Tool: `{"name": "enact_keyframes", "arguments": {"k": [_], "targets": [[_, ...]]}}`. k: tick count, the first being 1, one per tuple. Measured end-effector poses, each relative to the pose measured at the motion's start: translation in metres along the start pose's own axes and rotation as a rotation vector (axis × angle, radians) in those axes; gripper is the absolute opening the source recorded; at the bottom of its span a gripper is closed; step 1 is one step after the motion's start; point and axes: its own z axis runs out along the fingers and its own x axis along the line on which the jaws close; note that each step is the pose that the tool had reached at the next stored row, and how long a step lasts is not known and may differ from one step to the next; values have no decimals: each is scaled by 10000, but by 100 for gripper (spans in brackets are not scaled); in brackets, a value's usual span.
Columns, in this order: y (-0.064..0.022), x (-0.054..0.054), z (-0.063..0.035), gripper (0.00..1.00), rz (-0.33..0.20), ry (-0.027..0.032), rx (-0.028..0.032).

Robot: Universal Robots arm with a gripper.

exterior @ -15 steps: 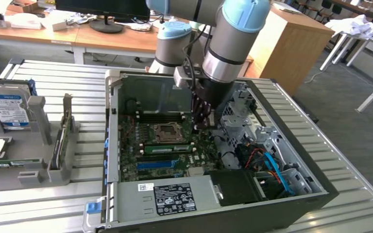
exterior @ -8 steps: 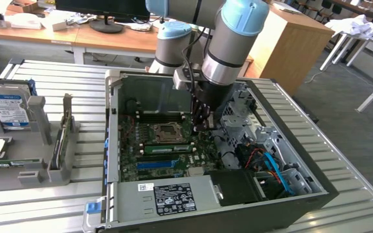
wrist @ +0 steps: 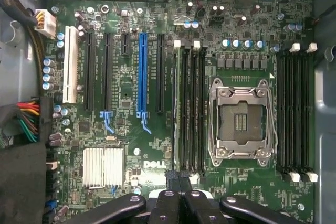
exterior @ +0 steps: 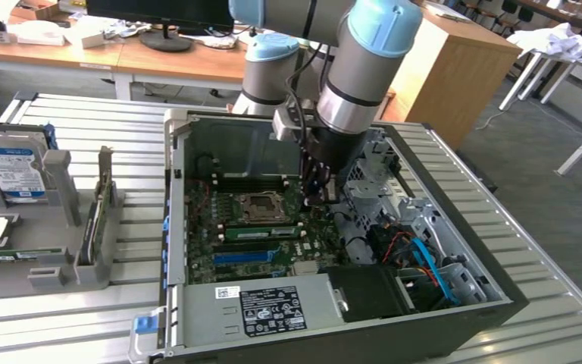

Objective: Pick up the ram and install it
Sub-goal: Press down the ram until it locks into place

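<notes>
Open computer case lies on its side on a slatted metal table. Green motherboard inside, the CPU socket under its metal frame. One blue slot stands among black ones, with a white slot further along. Finned silver heatsink sits near the Dell mark. Coloured wire bundle at the board's edge. Power supply with its label fills the near end. At the exterior view's left, a hard drive stands upright in a grey holder. Wooden cabinet behind.

Room stood open above the motherboard beneath the pincer; a metal drive cage crowded just beside it.
</notes>
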Motion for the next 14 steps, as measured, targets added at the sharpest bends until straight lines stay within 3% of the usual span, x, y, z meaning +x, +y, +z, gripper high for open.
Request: {"name": "enact_keyframes", "arguments": {"k": [7,14], "targets": [[-39,9,4,11,0,0,0],[-44,11,98,11,0,0,0]]}}
